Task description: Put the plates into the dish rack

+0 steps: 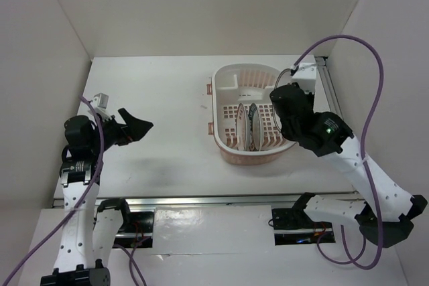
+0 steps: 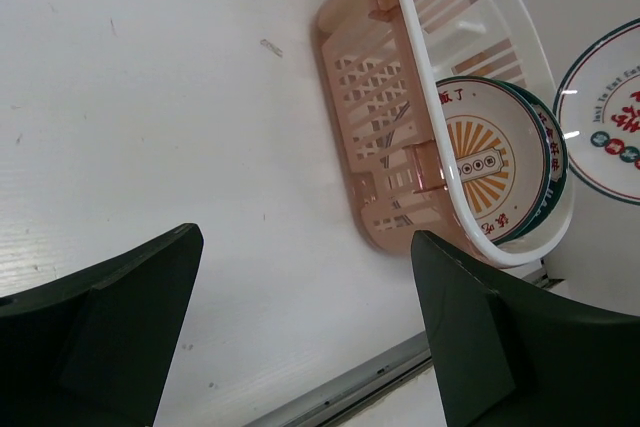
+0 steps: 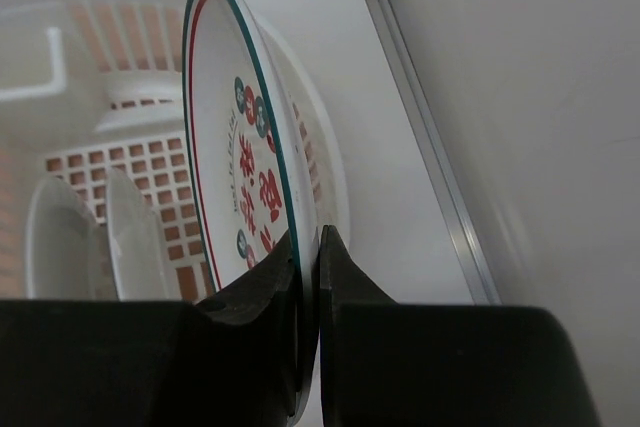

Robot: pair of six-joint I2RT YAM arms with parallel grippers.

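Red-marked plate (image 3: 235, 147) upright, rim pinched in right gripper (image 3: 308, 247), over dish rack (image 3: 110, 27).

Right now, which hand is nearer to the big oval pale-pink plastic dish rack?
Right. The right hand is over the dish rack at its right edge, gripping a red-marked white plate on edge. The left hand hangs open, well apart to its left.

a white table (image 1: 161, 98) sits boxed in by plain white walls (image 1: 201, 5) on three sides.
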